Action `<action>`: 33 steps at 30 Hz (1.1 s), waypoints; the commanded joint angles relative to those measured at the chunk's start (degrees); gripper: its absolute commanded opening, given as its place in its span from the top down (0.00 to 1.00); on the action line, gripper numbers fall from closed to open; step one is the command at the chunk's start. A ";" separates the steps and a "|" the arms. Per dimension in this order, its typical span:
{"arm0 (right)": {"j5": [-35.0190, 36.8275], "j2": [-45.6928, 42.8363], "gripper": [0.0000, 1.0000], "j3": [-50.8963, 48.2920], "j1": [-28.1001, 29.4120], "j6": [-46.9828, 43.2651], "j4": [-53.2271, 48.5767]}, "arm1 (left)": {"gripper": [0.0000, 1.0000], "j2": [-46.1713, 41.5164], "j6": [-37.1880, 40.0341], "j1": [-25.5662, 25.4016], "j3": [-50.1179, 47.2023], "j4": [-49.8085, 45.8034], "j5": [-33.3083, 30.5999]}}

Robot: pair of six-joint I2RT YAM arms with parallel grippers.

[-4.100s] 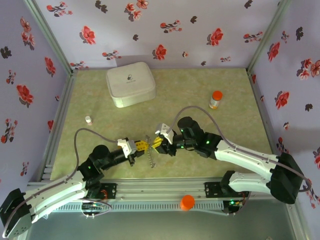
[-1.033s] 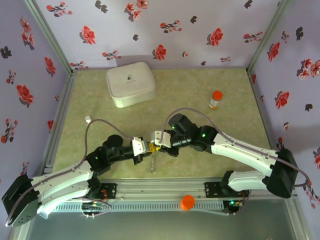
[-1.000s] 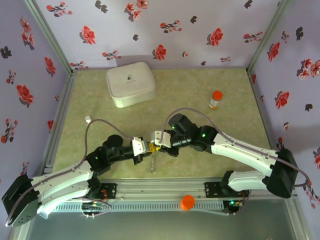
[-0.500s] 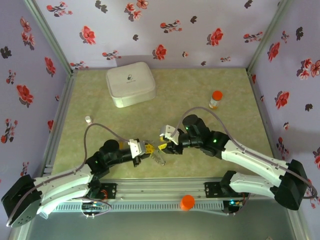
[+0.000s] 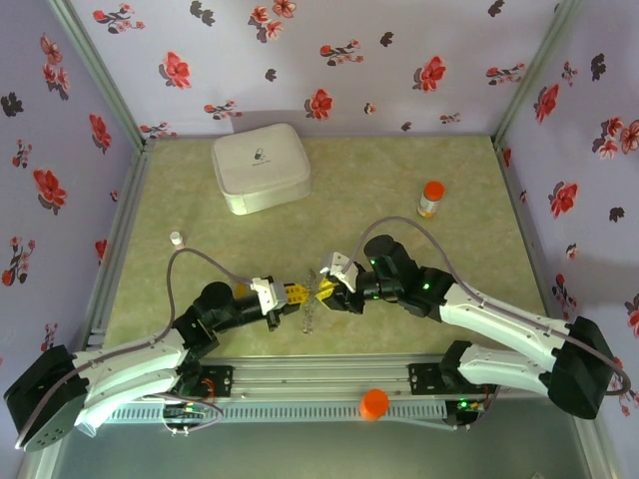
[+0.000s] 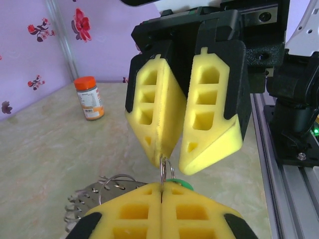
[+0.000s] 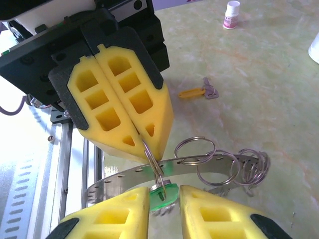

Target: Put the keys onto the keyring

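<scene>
My left gripper (image 6: 162,186) is shut on a small wire loop (image 6: 163,168) of the keyring (image 7: 199,163), a flat grey toothed band that hangs below it well above the table. The green-headed key (image 7: 164,194) dangles from that loop. My right gripper (image 7: 164,195) faces the left gripper (image 7: 149,142) tip to tip. It is open, with the green key's head between its pads (image 7: 117,211). In the top view both grippers (image 5: 290,296) (image 5: 324,289) meet near the front edge. The yellow-headed key (image 7: 192,92) lies loose on the table.
A white rounded box (image 5: 262,167) stands at the back left. An orange-capped bottle (image 5: 430,199) is at the right and a tiny white bottle (image 5: 177,239) at the left. The metal rail (image 5: 319,374) runs close in front of the grippers, with an orange cap (image 5: 374,403) beyond it.
The right gripper's jaws are still slightly open. It drew back to the right, then came in close to the left gripper again. The left gripper has kept its hold.
</scene>
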 commanded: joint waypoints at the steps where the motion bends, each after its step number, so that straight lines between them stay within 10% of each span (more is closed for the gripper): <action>1: -1.20 0.11 0.81 -0.47 -0.26 1.11 2.22 | 1.00 0.07 0.46 -0.34 0.03 4.71 -0.22; 9: -0.75 0.97 0.99 -0.17 -0.39 1.22 1.93 | 1.00 -0.47 1.12 -0.34 0.33 5.03 -0.30; 21: -2.22 3.60 1.00 1.18 -0.47 0.64 1.21 | 1.00 3.18 0.49 -0.43 1.05 11.48 0.22; 26: 0.71 -0.37 0.75 -1.50 -0.78 0.08 3.65 | 1.00 3.61 0.01 -0.43 0.97 11.85 0.14; 33: 0.29 -3.73 0.71 -3.30 -0.81 -1.96 8.17 | 1.00 3.62 -1.18 -0.45 0.85 11.69 0.69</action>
